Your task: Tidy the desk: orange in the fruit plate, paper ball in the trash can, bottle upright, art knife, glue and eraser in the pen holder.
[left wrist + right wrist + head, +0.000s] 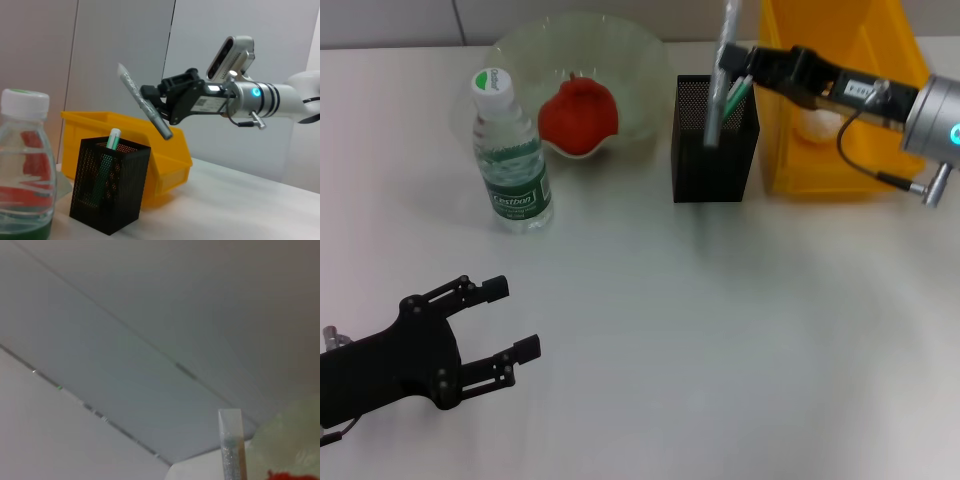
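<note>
1. Left gripper (510,318) low on desk (720,350), near-left corner, fingers spread apart, nothing between.
2. Bottle (510,155) upright, white cap, green label, clear liquid; just left of fruit plate (635,60).
3. Fruit plate: translucent, wavy rim; holds orange (578,115), red.
4. Pen holder (715,140): black mesh, square; green-white glue (111,150) stick inside, leaning.
5. Art knife (145,102): slim, grey, translucent top end. Long axis tilted, lower end pointing down at pen holder mouth, not yet inside.
6. Right gripper (157,102) above pen holder, clamped on knife mid-shaft.
7. Trash can (840,90): yellow bin, right of holder; pale paper ball (817,122) inside.
</note>
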You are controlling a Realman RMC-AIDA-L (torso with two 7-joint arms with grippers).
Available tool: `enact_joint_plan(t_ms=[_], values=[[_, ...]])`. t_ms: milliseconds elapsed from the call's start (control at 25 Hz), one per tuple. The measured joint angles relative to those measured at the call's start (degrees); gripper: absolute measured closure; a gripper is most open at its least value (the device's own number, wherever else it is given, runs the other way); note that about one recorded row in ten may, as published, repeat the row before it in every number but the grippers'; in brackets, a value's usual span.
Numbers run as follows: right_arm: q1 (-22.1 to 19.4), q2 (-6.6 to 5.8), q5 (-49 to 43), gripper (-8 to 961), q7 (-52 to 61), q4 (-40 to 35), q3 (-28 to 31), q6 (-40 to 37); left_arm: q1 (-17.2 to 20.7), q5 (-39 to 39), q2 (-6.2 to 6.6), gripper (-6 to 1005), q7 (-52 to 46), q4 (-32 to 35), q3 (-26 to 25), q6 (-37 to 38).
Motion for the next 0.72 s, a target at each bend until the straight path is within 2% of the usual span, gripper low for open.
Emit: enact_joint_plan(t_ms=[120, 400, 640, 720], values=[[0.71, -0.63, 0.07, 836, 0.17, 0.09, 1.90, 2.68, 0.02, 0.00, 0.00, 188, 0.02, 0.00, -0.06, 0.00], [1.60, -1.14, 0.13, 836, 0.00, 0.02, 2.92, 5.54, -0.06, -0.07, 0.00, 188, 0.04, 0.00, -0.64, -0.03], [2.13, -0.82, 0.15, 836, -2.33, -0.12, 2.99, 7.31, -0.09, -0.10, 0.00, 188, -0.05, 0.00, -1.06, -0.01], [2.22, -0.21, 0.15, 836, -6.46, -0.28, 3.00, 8.14, -0.07, -0.10, 0.00, 188, -0.01, 0.00, -1.10, -0.01]])
